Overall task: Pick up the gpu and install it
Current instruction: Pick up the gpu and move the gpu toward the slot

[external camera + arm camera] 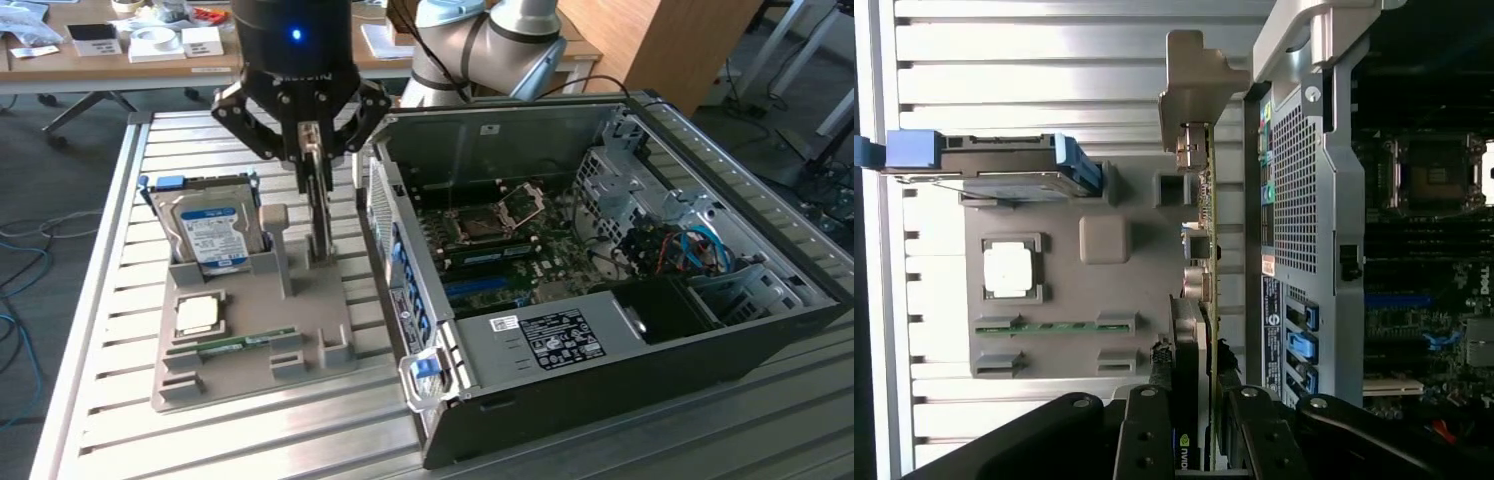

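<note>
I am looking at the gripper [311,155] hanging over the grey tray [254,370] on the bench [120,440], just beside the open case [601,340], and it is gripping the gpu [322,215]. The card is standing on edge, running straight down from the fingers toward the tray. In the wrist view I am seeing the gpu [1206,250] edge-on, with the black fingers [1144,430] sitting on either side of it and pressing on its two faces, so I am reading the fingers as clamped on the card, not spread free. Its silvery bracket [1194,80] is pointing away from the gripper, close to the case's rear panel. I am judging the pick as made, or all but made. I cannot tell whether the card's lower edge is clear of its slot in the tray or is resting in it, since in the exterior view the edge is ending right at the tray's uprights. The install is not done: the gpu is outside the case, and the motherboard [514,240] is lying bare inside with nothing standing in its slots. The other parts are sitting untouched in the tray: the drive [214,235] upright at the far end, the chip [198,315] lying flat and the memory stick [247,343] standing on edge nearer the camera. So I am counting the task as roughly at its midpoint, with the carry and the seating left.
</note>
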Motion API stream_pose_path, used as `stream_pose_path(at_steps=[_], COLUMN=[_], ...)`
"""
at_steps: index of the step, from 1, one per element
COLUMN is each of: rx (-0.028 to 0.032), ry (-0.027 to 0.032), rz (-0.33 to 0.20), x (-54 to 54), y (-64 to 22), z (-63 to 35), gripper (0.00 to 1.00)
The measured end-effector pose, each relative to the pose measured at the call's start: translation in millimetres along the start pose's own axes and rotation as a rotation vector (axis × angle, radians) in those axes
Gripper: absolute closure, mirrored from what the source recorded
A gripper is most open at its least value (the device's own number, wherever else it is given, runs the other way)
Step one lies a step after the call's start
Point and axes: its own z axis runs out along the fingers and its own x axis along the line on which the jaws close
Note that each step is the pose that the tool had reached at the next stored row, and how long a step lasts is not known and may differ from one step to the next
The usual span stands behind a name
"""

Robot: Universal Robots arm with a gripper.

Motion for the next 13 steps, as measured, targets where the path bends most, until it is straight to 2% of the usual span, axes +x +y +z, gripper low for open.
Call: stream_pose_path(at_steps=[6,13], rx=[0.0,0.0], ry=[0.0,0.0001], rz=[0.0,0.0], x=[-0.3,-0.4], y=[0.7,0.8], z=[-15.3,-17.0], gripper=[0.73,0.73])
